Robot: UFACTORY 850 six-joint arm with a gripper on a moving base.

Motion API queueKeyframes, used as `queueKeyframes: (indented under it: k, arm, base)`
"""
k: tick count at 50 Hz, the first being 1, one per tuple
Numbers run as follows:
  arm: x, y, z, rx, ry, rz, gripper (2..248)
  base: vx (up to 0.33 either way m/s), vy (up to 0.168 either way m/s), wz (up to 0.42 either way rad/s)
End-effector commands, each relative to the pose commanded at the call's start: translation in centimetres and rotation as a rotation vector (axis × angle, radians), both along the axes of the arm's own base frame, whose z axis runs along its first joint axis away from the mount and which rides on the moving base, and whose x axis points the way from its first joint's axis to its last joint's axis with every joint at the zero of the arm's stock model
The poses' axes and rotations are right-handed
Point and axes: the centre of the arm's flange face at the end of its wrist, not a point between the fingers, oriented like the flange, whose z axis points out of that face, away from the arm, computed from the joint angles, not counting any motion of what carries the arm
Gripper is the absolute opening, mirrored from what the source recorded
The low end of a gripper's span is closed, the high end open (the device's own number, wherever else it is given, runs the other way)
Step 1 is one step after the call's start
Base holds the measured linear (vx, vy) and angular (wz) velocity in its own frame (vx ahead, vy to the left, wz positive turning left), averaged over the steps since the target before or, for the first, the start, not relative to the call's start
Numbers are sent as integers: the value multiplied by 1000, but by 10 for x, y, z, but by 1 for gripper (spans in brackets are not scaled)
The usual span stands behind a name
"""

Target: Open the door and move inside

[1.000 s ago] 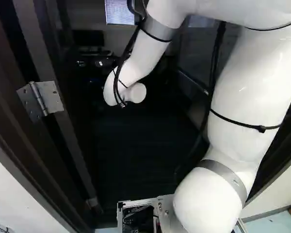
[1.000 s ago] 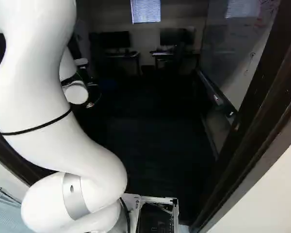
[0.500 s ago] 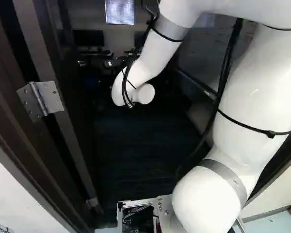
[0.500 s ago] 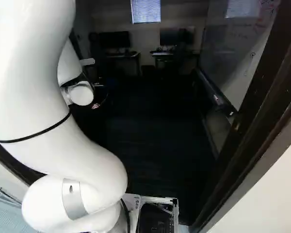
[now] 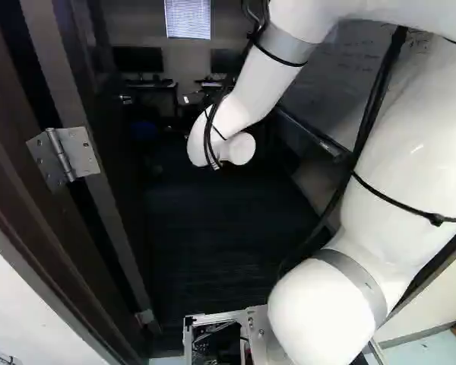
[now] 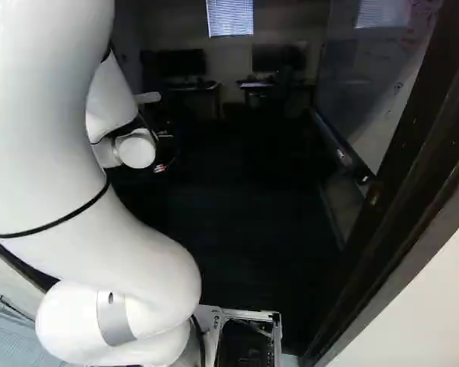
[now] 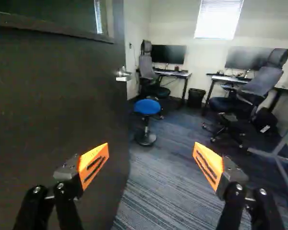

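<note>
My gripper (image 6: 161, 167) shows only as a small part beyond the white wrist in the right base view. In the wrist view the gripper (image 7: 151, 162) is open, its orange pads wide apart with nothing between them. The dark door (image 7: 53, 105) stands swung open into the room, beside one finger; no contact is visible. Its silver handle (image 7: 124, 74) is farther ahead, near the door's free edge. In the left base view a metal hinge (image 5: 64, 156) joins the door to the dark frame (image 5: 23, 182), and the handle (image 5: 126, 99) shows small beyond it.
Carpet (image 7: 163, 191) runs ahead through the doorway. A blue stool (image 7: 147, 107) stands near the door's free edge; office chairs (image 7: 259, 86), desks and a bin (image 7: 196, 97) lie beyond. The other doorpost (image 6: 402, 191) and a whiteboard (image 6: 382, 84) are on the right.
The arm has swung right in both base views, carrying the wrist and gripper away from the door side. The base and door have not visibly moved.
</note>
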Motion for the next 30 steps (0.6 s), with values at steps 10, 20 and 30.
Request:
queueKeyframes:
  k: [10, 20, 30]
  arm:
    - [-3, -15, 0, 0, 0, -30, 247]
    - [-5, -30, 0, 0, 0, -61, 247]
    - [-8, -45, -1, 0, -1, -93, 247]
  base:
    - [0, 0, 0]
    - [0, 0, 0]
    - [0, 0, 0]
